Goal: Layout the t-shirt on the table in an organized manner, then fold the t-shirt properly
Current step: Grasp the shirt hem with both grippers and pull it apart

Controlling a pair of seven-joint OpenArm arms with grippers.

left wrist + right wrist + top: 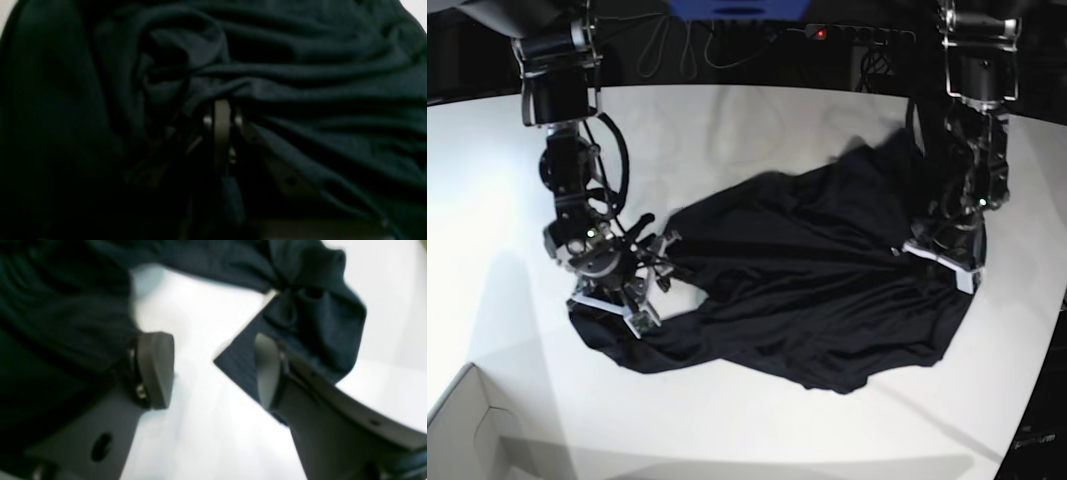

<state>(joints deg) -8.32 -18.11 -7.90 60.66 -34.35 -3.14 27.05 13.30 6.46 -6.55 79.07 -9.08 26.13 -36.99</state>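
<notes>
The white table (pixel 757 130) carries the crumpled black t-shirt (pixel 817 290), a dark cable-strewn room at twelve o'clock. The left gripper (pixel 222 113) pinches the shirt; the right gripper (pixel 213 370) stands spread. No writing reads.

Dark bkgd w/ cables (pixel 677 45), white box corner (pixel 467 430) lower left

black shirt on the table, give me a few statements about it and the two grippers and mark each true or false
1. The shirt lies neatly folded. False: it is spread out, rumpled and creased.
2. The left gripper is shut on the shirt. True.
3. The right gripper is shut. False: its jaws stand wide apart, with cloth beside each finger.
4. The table is white. True.
5. The two grippers are at the same end of the shirt. False: they are at opposite ends.
</notes>
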